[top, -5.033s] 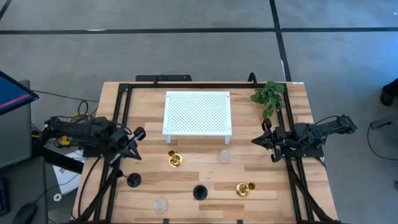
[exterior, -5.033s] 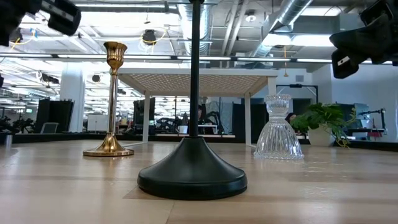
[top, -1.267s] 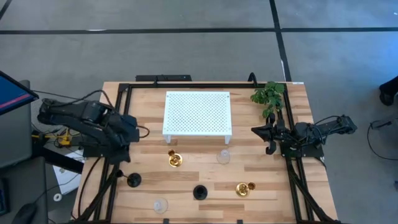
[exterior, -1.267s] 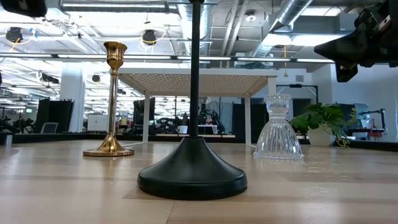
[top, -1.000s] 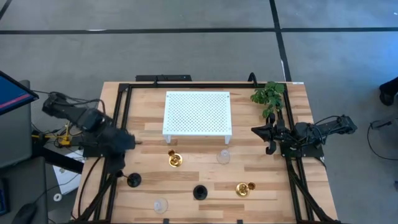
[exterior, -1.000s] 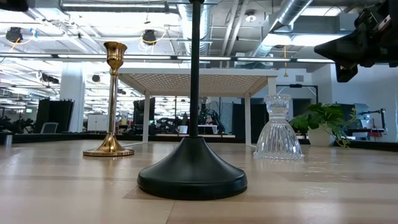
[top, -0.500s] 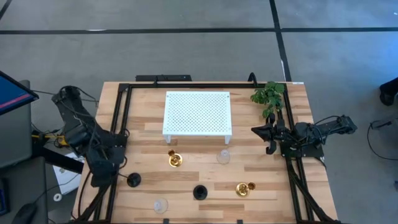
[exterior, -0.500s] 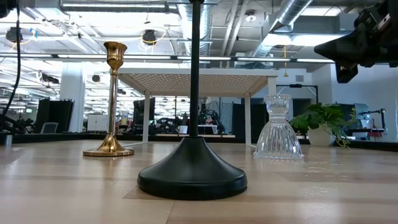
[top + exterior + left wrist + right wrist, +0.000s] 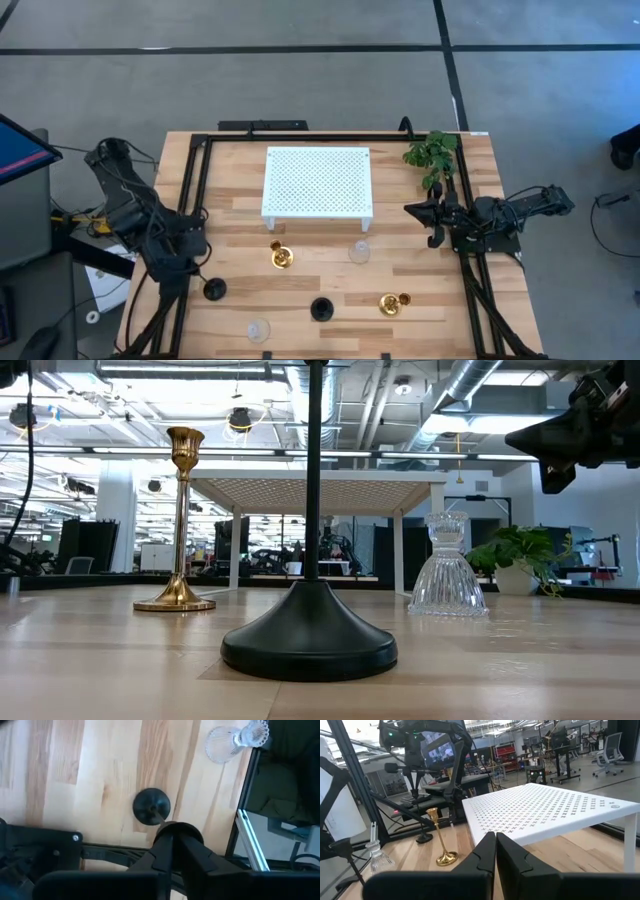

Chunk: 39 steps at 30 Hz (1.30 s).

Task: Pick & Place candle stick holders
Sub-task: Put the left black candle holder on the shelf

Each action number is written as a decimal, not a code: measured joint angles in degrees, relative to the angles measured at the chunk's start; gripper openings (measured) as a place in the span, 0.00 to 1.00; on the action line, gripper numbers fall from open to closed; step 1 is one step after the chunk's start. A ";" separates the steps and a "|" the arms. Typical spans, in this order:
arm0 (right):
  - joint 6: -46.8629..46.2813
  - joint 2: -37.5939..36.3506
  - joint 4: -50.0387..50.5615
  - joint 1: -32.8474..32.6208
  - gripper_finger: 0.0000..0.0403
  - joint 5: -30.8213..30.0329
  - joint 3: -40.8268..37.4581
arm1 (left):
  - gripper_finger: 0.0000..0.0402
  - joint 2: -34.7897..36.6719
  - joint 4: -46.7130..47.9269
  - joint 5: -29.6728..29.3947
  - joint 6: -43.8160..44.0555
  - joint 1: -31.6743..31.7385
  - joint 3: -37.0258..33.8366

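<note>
Six candle stick holders stand on their round bases on the wooden table. There are a gold one (image 9: 282, 257), a clear glass one (image 9: 359, 252), a black one at the near left (image 9: 213, 290), a black one (image 9: 321, 309), a gold one (image 9: 393, 303) and a glass one (image 9: 259, 329). My left gripper (image 9: 192, 262) points down, shut, just above and beside the near-left black holder (image 9: 151, 806). My right gripper (image 9: 425, 215) is shut and empty at the table's right side, beside the white platform (image 9: 317, 182).
The white perforated platform stands on legs at the table's far middle. A green plant sprig (image 9: 432, 155) sits at the far right corner. Black frame rails (image 9: 198, 190) run along the table's left, right and far sides. Bare wood lies between the holders.
My left arm has folded back, and its gripper has gone toward the table's near edge and tipped to point down over the near-left black holder. The holders have not moved.
</note>
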<state>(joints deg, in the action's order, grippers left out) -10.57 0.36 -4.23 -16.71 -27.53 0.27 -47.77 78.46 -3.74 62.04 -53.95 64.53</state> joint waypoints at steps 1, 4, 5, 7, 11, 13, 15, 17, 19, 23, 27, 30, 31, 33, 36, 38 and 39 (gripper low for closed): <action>0.00 0.00 0.00 0.00 0.01 0.00 -0.02 | 0.08 0.02 -0.14 1.21 0.02 0.00 0.00; 0.02 0.00 0.00 0.00 0.01 0.00 0.00 | 0.07 0.02 -0.59 4.69 2.03 0.00 0.00; 0.02 0.00 0.02 0.00 0.01 0.00 -0.02 | 0.06 0.02 -0.94 5.65 3.10 0.00 0.00; 0.06 0.00 0.01 0.00 0.01 0.00 -0.02 | 0.03 0.02 -1.85 6.79 4.19 0.00 0.00; 0.61 0.00 0.02 0.00 0.01 0.00 0.00 | 0.01 0.05 -2.28 6.96 4.28 0.00 0.00; 0.61 0.00 0.02 0.00 0.01 0.00 -0.02 | 0.01 0.09 -2.22 6.96 4.30 0.00 0.29; 0.61 0.00 0.02 0.00 0.01 0.00 0.00 | 0.01 0.08 -2.29 6.95 4.46 0.00 1.55; 0.60 0.00 0.02 0.00 0.01 0.00 -0.01 | 0.01 -0.01 -2.22 6.00 4.46 0.00 3.16; 0.59 0.00 0.02 0.00 0.01 0.00 0.00 | 0.01 -0.21 -2.23 4.12 4.38 0.00 4.99; 0.60 0.00 0.02 0.00 0.01 0.00 -0.02 | 0.01 -0.45 -0.45 0.97 4.31 0.00 7.29; 0.59 0.00 0.04 0.00 0.01 0.00 -0.01 | 0.01 -0.81 2.49 1.47 4.98 0.00 7.30; 0.59 0.00 0.04 -0.02 0.01 0.00 0.00 | 0.02 -1.34 2.51 1.76 7.03 0.00 7.30; 0.60 0.00 0.04 0.00 0.01 0.00 -0.01 | 0.03 -1.50 2.54 1.73 7.16 0.00 7.30; 0.60 0.00 0.06 0.00 0.01 0.00 -0.02 | 0.05 -1.64 2.57 1.63 7.21 0.00 7.01; 0.61 0.00 0.07 0.00 0.01 0.00 0.00 | 0.10 -1.64 4.29 1.61 7.23 0.02 5.71; 0.61 0.00 0.07 -0.02 0.01 0.00 0.00 | 0.13 -1.64 5.97 1.63 7.27 0.00 4.85; 0.61 0.00 0.07 0.00 0.01 0.00 -0.01 | 0.16 -1.66 7.21 1.63 7.28 0.00 4.59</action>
<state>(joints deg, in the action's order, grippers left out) -9.96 0.36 -4.16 -16.71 -27.53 0.26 -49.43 85.67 -2.11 69.32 -53.95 69.12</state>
